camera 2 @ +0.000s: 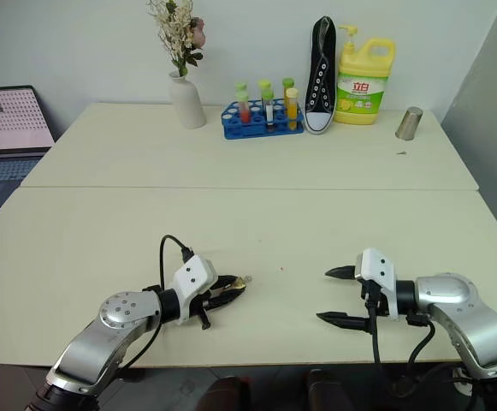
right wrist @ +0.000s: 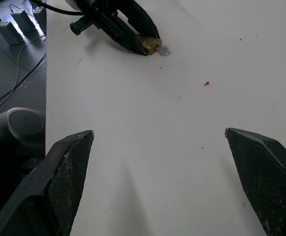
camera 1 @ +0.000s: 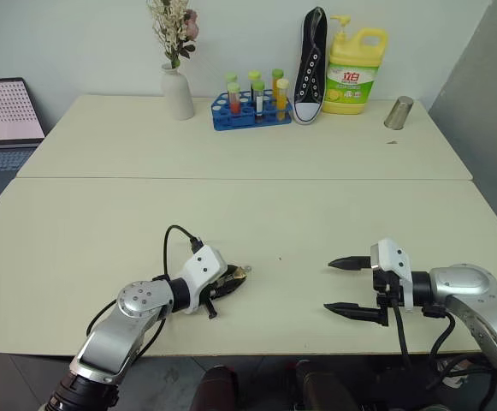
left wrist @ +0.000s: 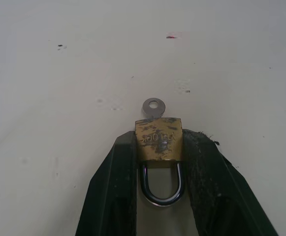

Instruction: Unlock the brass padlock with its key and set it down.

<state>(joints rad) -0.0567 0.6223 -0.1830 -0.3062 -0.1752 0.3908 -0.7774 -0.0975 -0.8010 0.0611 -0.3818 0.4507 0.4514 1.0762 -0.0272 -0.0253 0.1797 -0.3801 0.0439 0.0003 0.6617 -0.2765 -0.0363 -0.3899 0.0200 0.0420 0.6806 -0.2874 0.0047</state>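
Two black fingers of the left gripper (left wrist: 158,147) pinch the small, scuffed brass padlock (left wrist: 158,139) by its sides, low over the cream tabletop (camera 1: 257,205). Its silver shackle (left wrist: 161,189) loops back between the fingers; a small silver key (left wrist: 153,106) protrudes from its far end. Well apart, the right gripper (camera 1: 344,286) hovers wide open, holding nothing.
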